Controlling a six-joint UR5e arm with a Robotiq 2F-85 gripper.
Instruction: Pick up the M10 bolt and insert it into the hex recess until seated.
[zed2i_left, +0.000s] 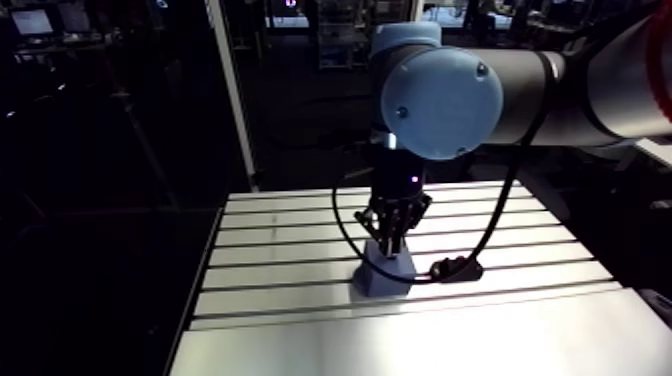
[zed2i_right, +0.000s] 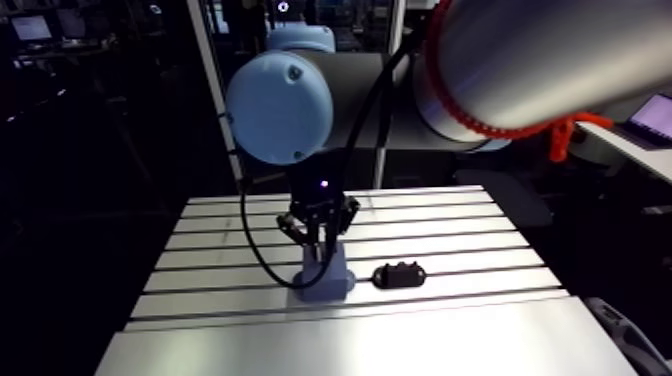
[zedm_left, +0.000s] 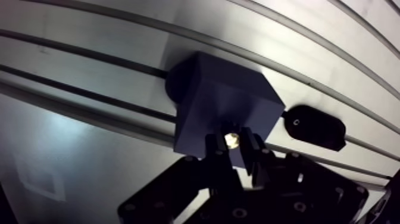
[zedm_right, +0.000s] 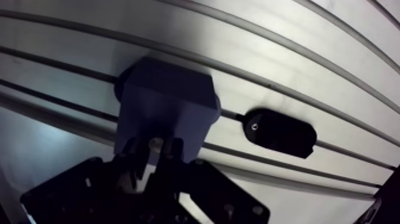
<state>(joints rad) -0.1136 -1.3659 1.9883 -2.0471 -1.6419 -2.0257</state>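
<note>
A dark blue block (zedm_left: 223, 107) stands on the slotted aluminium table (zed2i_left: 300, 250). My gripper (zedm_left: 233, 143) hangs straight over the block's top face, its two fingers (zedm_left: 213, 149) close together with the shiny end of the M10 bolt (zedm_left: 232, 140) pinched between them. In the arm view the gripper (zed2i_left: 392, 240) comes down onto the block (zed2i_left: 385, 270). The hex recess is hidden under the bolt and fingers.
A small black oval part (zedm_left: 313, 126) lies in a table slot beside the block, also seen as the black part (zed2i_right: 399, 274) in the arm view. Long slots run across the table. The table's front edge (zed2i_left: 400, 340) is a smooth plate.
</note>
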